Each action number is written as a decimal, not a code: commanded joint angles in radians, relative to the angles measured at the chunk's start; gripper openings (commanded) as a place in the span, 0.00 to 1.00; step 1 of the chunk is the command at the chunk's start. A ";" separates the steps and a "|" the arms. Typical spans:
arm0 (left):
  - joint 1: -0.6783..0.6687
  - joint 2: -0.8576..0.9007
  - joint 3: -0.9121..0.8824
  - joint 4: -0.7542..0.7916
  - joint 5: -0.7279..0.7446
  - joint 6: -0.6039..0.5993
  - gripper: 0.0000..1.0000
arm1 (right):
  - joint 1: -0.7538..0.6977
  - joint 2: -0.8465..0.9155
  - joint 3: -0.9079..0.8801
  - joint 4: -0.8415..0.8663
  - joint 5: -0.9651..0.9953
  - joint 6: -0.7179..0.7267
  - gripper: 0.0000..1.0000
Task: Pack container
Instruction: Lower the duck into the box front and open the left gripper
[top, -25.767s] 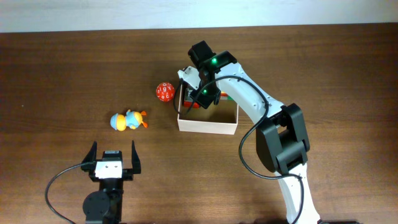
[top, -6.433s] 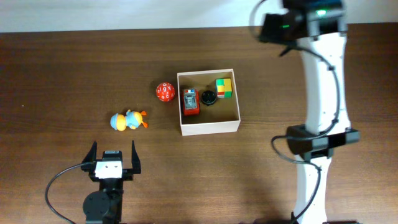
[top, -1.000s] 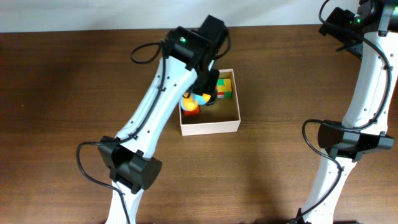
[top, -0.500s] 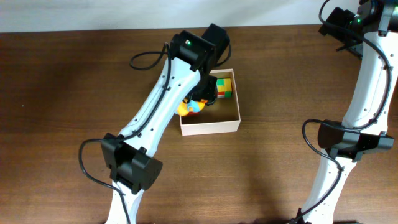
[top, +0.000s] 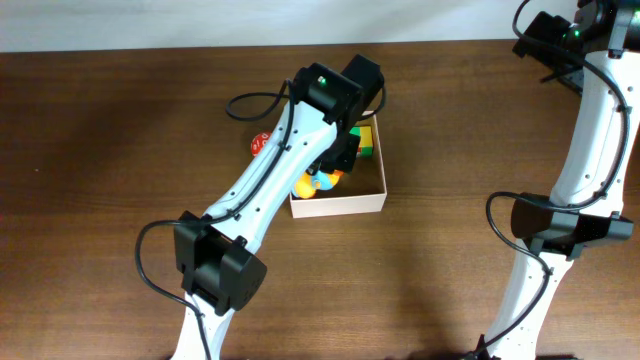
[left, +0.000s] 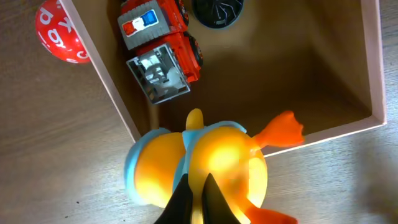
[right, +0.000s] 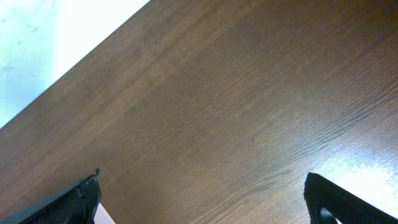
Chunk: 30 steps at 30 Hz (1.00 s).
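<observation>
Left gripper, jaws pinched shut on a yellow-and-blue duck toy, hangs over the near-left corner of the container at mid-table; the toy seems clear of its floor. Well apart, the right gripper gapes wide above the table.

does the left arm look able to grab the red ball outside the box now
Probably not yet: the left tool is shut on the duck toy, over the container's corner. The red ball lies close outside the wall, so reach looks fine once the toy is released.
</observation>
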<state>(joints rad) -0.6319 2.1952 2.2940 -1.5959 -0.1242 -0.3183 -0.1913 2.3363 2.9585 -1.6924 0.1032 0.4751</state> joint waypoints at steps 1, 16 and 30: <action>0.000 -0.002 -0.005 0.002 -0.012 -0.014 0.02 | -0.006 -0.037 0.018 -0.006 0.001 0.012 0.99; 0.000 -0.002 -0.005 0.003 -0.013 -0.014 0.44 | -0.006 -0.037 0.018 -0.006 0.001 0.012 0.99; 0.077 -0.002 0.047 0.021 -0.168 -0.045 0.45 | -0.006 -0.037 0.018 -0.006 0.001 0.012 0.99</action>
<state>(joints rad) -0.6159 2.1956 2.2971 -1.5738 -0.2249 -0.3344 -0.1913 2.3363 2.9585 -1.6924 0.1032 0.4751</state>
